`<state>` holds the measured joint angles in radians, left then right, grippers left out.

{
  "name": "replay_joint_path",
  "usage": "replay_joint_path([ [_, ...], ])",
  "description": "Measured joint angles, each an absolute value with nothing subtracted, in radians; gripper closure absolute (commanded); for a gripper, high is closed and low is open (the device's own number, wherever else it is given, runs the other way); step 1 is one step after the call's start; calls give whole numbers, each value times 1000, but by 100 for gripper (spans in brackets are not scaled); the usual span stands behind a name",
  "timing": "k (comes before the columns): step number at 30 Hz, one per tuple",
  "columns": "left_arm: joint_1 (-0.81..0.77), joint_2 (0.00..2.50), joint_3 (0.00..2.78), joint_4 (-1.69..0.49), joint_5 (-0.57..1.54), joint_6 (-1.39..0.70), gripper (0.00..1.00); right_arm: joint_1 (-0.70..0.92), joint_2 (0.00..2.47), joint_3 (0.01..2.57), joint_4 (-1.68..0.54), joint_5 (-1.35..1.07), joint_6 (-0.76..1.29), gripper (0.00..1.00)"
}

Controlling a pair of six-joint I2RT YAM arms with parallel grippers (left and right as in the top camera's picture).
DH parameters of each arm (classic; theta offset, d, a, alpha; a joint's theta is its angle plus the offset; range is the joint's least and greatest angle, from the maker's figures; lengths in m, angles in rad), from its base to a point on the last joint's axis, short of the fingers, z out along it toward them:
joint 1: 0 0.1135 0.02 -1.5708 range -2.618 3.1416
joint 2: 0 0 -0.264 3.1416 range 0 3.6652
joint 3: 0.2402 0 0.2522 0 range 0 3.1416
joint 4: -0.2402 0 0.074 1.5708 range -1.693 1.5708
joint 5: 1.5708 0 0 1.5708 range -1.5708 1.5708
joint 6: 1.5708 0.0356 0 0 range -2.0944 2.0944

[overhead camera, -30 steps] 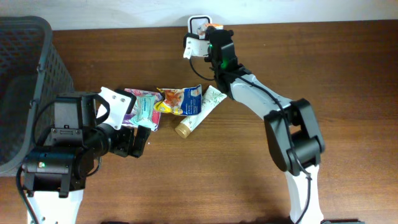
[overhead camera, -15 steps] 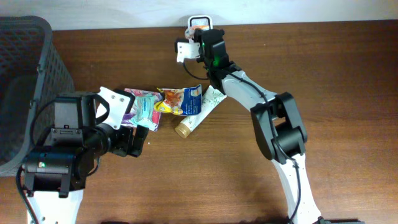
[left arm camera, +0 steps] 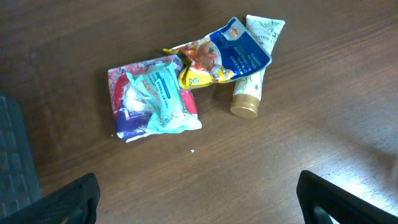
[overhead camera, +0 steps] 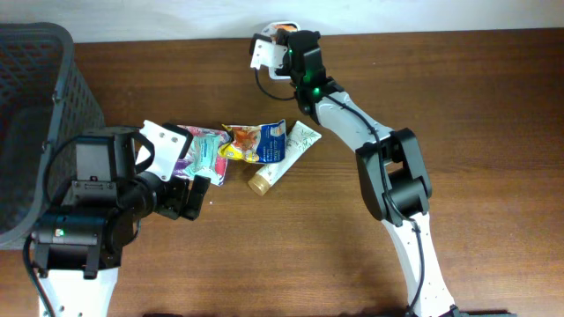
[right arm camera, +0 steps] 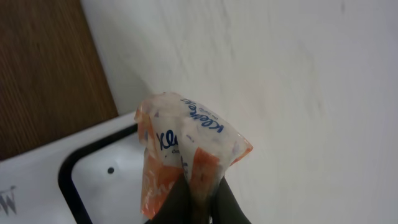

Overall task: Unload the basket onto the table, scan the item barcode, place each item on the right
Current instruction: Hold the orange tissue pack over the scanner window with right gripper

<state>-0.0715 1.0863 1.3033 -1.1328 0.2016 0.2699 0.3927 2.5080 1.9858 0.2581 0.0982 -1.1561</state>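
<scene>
On the brown bench [overhead camera: 493, 132], beside a dark basket [overhead camera: 35, 88], the left jaws hang wide open and empty above a heap of packets [left arm camera: 155, 93] and a tube [left arm camera: 252, 74], while the right jaws, closed tight, grip an orange-and-white tissue pack [right arm camera: 186, 149] over the white scanner [right arm camera: 93, 180] at the back edge.

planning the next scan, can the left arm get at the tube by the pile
Probably yes: the left claw is open and empty, and the tube lies with its capped end bare; only the snack packet overlaps its upper part.
</scene>
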Motion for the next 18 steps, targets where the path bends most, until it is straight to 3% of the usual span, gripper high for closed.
replay_joint_path([
  [18,-72,1134,1303,-1117,201,270,1,374,2519,2008,221,84,-1102,96],
])
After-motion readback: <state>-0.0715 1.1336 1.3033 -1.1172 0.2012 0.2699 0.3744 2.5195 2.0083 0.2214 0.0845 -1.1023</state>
